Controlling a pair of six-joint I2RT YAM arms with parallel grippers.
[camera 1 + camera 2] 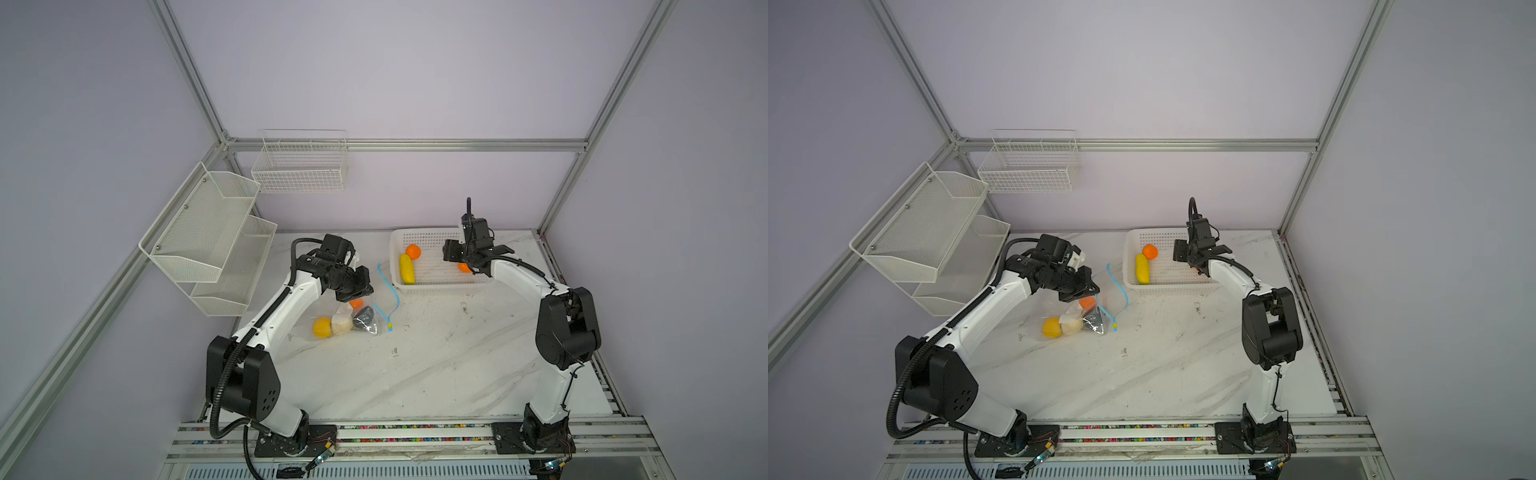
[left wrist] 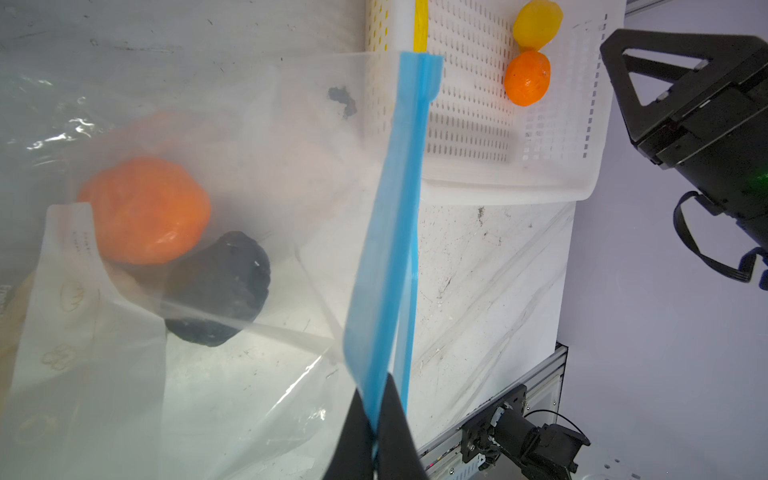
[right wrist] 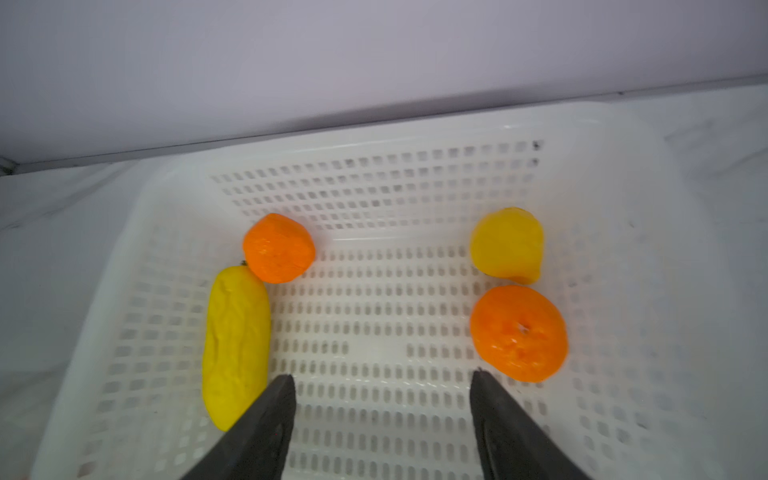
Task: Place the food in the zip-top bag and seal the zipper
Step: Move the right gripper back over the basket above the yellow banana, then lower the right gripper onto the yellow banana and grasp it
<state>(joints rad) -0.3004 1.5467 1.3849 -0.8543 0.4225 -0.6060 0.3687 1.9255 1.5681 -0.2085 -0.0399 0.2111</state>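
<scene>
Marble table [image 1: 436,374], both top views: bag [image 1: 305,328] lay centre-left with four fruits inside, basket [image 1: 440,286] to its upper right.

Left wrist view: left gripper [image 2: 376,419] at bottom centre was pinching the blue zipper [image 2: 390,216]. Bagged orange [image 2: 145,210] and black lump [image 2: 220,291] sat left of it.

Right wrist view: right gripper [image 3: 382,399] was spread and empty, low centre over the basket. Orange ball [image 3: 518,332] just right of it, long yellow piece [image 3: 235,345] just left.

Risks: fruit rolling off a glancing grip; zipper slipping from the pinch and collapsing the mouth.
</scene>
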